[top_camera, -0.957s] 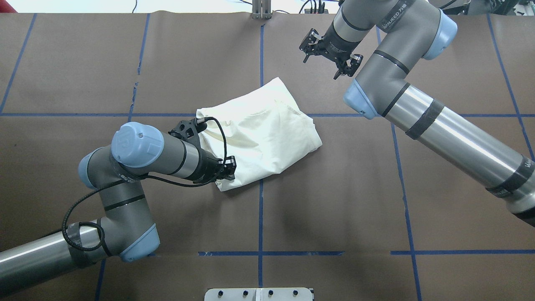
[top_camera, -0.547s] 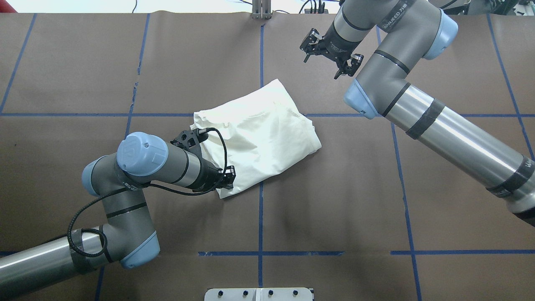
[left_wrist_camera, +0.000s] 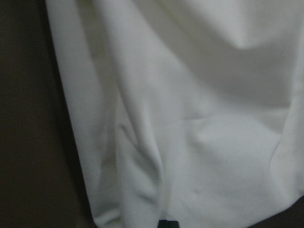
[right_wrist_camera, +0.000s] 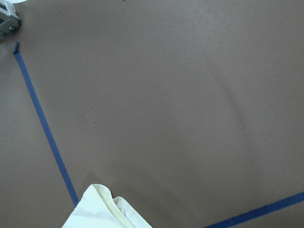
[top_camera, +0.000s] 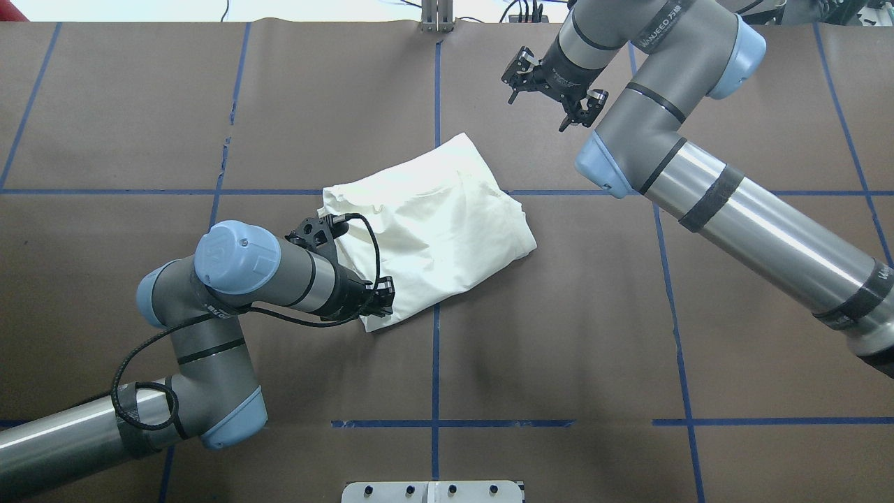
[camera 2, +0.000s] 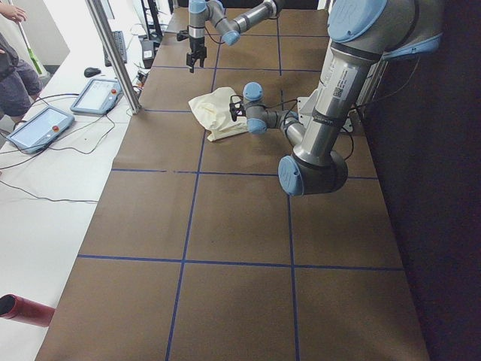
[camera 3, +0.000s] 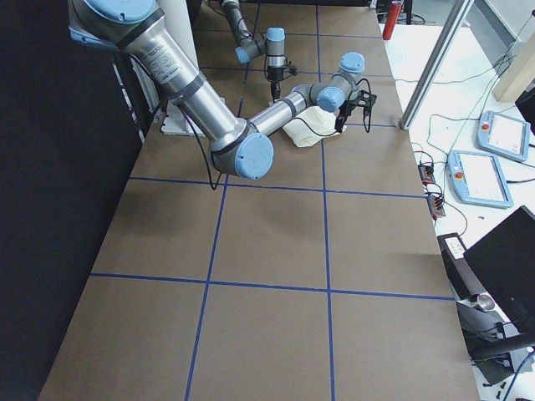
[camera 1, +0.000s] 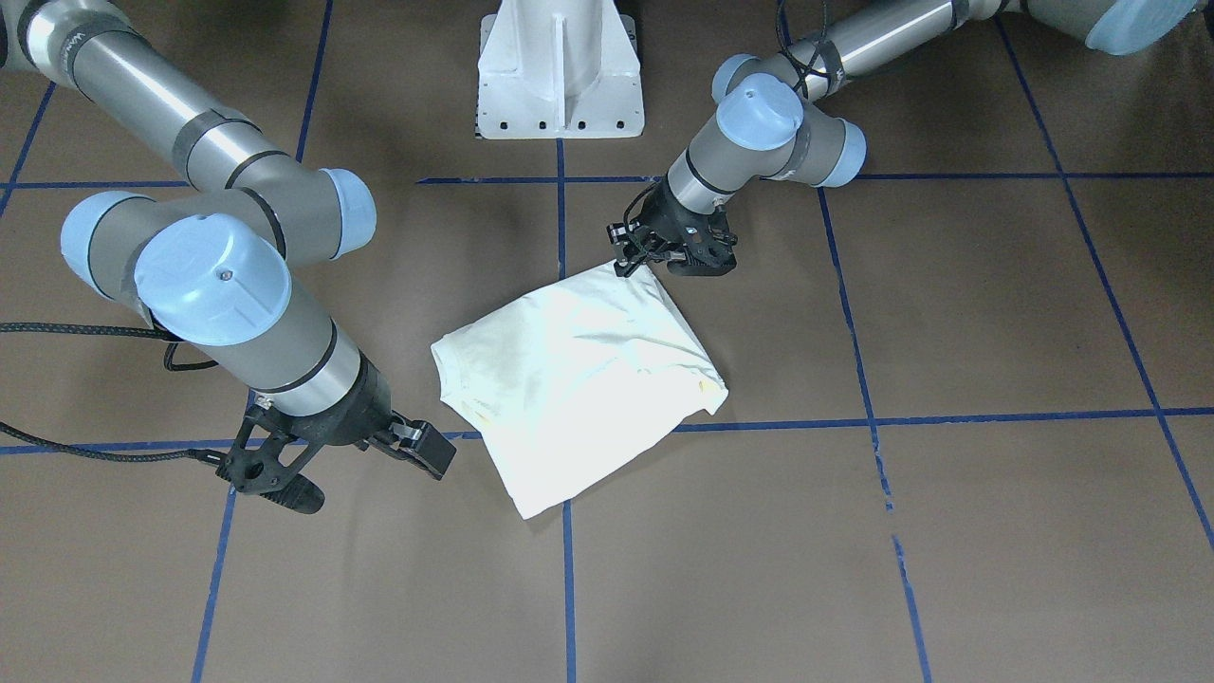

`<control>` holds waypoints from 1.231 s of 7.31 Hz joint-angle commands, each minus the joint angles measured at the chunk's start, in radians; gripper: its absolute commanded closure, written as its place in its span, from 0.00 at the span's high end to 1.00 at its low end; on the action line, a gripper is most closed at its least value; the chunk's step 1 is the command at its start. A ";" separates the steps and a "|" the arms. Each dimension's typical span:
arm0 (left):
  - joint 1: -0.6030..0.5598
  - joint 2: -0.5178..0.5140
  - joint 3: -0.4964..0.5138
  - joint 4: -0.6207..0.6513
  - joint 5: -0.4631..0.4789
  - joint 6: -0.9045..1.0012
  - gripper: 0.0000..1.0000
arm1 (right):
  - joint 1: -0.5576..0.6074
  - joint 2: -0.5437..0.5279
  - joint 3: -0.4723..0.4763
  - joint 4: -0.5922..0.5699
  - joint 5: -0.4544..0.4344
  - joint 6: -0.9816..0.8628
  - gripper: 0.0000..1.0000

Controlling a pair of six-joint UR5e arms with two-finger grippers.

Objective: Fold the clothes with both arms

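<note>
Since one second ago the left arm has drawn back a little toward the base, and the near corner of the shirt came with it; over the last half second I see almost no change. The right hand has stayed still. Readable text: white lettering runs along the right arm near its wrist, too blurred for me to read with confidence. The shirt shows only its plain cream side. It lies in a rough folded rectangle, skewed across the blue tape lines at the middle of the tabletop. The left hand is low on the shirt's corner nearest the robot, jaws narrow and pinched on the cloth as far as I can judge. Its wrist camera is filled with creased cream fabric. The right hand hangs above bare tabletop beyond the shirt, well apart from it, jaws spread wide and holding nothing.
</note>
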 commanded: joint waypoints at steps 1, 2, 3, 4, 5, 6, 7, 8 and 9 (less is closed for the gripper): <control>-0.068 0.005 -0.044 0.009 -0.030 0.005 1.00 | -0.003 0.000 0.013 0.000 -0.003 0.000 1.00; -0.127 0.011 -0.046 0.009 -0.094 0.009 1.00 | -0.008 0.003 0.016 0.000 -0.014 0.000 1.00; -0.173 0.016 -0.054 0.012 -0.127 0.060 1.00 | -0.024 0.004 0.017 0.000 -0.040 0.000 1.00; -0.239 0.057 -0.107 0.052 -0.160 0.118 1.00 | -0.026 0.000 0.034 -0.002 -0.043 -0.006 1.00; -0.295 0.109 -0.192 0.150 -0.170 0.247 1.00 | -0.028 -0.018 0.063 -0.017 -0.043 -0.059 1.00; -0.351 0.182 -0.294 0.283 -0.165 0.436 1.00 | -0.023 -0.067 0.150 -0.122 -0.043 -0.192 1.00; -0.441 0.238 -0.343 0.381 -0.165 0.616 1.00 | 0.009 -0.110 0.233 -0.256 -0.043 -0.362 1.00; -0.533 0.323 -0.366 0.410 -0.162 0.823 1.00 | 0.076 -0.159 0.294 -0.366 -0.034 -0.555 1.00; -0.648 0.409 -0.374 0.410 -0.170 1.037 1.00 | 0.160 -0.248 0.366 -0.423 -0.023 -0.741 1.00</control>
